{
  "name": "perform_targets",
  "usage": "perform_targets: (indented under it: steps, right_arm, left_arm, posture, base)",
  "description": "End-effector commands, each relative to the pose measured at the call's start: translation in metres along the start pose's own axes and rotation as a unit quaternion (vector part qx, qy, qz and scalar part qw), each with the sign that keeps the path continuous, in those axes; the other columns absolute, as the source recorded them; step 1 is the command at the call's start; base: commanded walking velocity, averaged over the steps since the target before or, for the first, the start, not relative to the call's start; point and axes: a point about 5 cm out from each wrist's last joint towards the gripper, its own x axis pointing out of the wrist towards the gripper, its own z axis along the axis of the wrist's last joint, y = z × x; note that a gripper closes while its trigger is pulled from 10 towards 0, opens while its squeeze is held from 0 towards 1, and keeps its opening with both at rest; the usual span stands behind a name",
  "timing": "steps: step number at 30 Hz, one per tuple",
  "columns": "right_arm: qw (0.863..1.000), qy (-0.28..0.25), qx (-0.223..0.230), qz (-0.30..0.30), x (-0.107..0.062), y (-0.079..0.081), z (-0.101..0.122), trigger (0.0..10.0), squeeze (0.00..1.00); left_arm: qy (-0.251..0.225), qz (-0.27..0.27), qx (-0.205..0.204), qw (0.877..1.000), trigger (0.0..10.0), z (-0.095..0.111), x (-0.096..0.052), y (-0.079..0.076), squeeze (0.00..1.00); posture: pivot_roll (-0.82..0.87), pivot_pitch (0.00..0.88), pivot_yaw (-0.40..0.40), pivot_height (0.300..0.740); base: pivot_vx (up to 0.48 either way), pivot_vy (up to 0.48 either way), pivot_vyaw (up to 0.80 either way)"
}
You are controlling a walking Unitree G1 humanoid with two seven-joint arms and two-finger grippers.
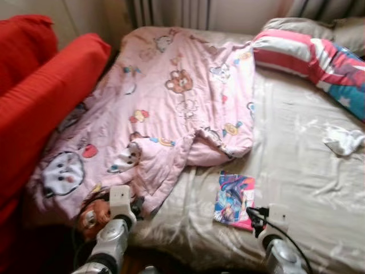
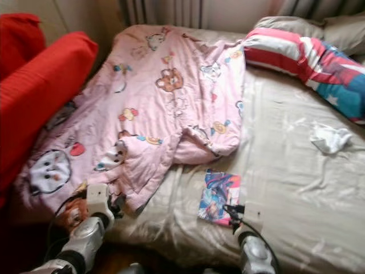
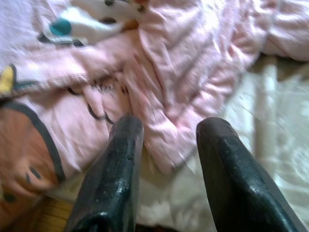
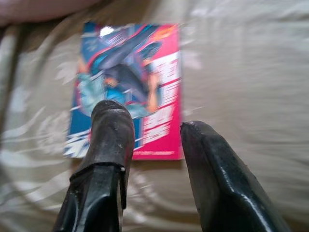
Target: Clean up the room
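Two fingers of the right gripper (image 4: 152, 128) stand apart at the comic book's (image 4: 128, 87) near edge, so lower squarely and slide one under before pinching; the left gripper (image 3: 166, 128), also parted, waits by the pink blanket (image 1: 171, 103) left of that book.

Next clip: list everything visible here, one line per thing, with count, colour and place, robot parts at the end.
blanket: one, pink with cartoon animals, rumpled over the left half of the bed
bed sheet: one, beige, covering the mattress
comic book: one, blue and pink cover, flat on the sheet near the front edge, beside the blanket
pillow: one, striped pink, white and blue, at the far right of the bed
grey pillows: at least two, behind the striped one
white cloth: one, crumpled, on the sheet at right
red sofa: one, left of the bed
curtains: two, grey, behind the bed
left gripper: open, at the blanket's front edge
right gripper: open, just short of the comic book
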Motion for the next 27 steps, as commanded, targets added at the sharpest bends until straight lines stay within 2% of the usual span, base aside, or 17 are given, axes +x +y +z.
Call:
perform_targets:
  steps: [1, 7, 11, 12, 15, 21, 27]
  right_arm:
    - [1.000, 0.011, 0.002, -0.008, -0.003, -0.006, -0.007, 10.0, 0.00]
    - [1.000, -0.014, -0.001, -0.001, -0.001, -0.003, 0.002, 10.0, 0.00]
    - [0.997, -0.070, -0.010, 0.010, 0.003, 0.003, 0.024, 10.0, 0.00]
    - [0.995, -0.097, -0.022, 0.019, 0.004, 0.007, 0.033, 10.0, 0.00]
    - [0.992, -0.119, -0.031, 0.029, 0.005, 0.011, 0.041, 10.0, 0.00]
    - [0.974, -0.213, -0.048, 0.061, -0.004, 0.022, 0.057, 10.0, 0.00]
    - [0.966, -0.239, -0.067, 0.074, -0.009, 0.025, 0.059, 10.0, 0.00]
  left_arm:
    - [0.008, -0.001, -0.009, 1.000, 10.0, -0.007, -0.002, -0.002, 0.00]
    - [-0.018, -0.007, -0.009, 1.000, 10.0, 0.004, 0.001, -0.004, 0.00]
    - [-0.055, -0.013, -0.007, 0.998, 10.0, 0.016, 0.002, -0.006, 0.00]
    - [-0.070, -0.015, -0.006, 0.997, 10.0, 0.019, 0.002, -0.008, 0.00]
    - [-0.086, -0.013, -0.003, 0.996, 10.0, 0.022, 0.001, -0.008, 0.00]
    - [-0.173, -0.006, 0.010, 0.985, 10.0, 0.036, -0.009, -0.007, 0.00]
    - [-0.198, -0.010, 0.027, 0.980, 10.0, 0.040, -0.014, -0.009, 0.00]
  posture:
    - [-0.06, 0.210, 0.019, 0.740]
    - [-0.06, 0.216, 0.019, 0.740]
    - [-0.06, 0.218, 0.020, 0.740]
    - [-0.06, 0.219, 0.020, 0.740]
    - [-0.07, 0.220, 0.018, 0.740]
    - [-0.07, 0.230, 0.013, 0.740]
    - [-0.08, 0.234, 0.007, 0.740]
  base:
    - [0.000, 0.000, 0.00]
    - [0.000, 0.000, 0.00]
    - [0.000, 0.000, 0.00]
    - [0.000, 0.000, 0.00]
    - [0.000, 0.000, 0.00]
    - [0.000, 0.000, 0.00]
    - [0.000, 0.000, 0.00]
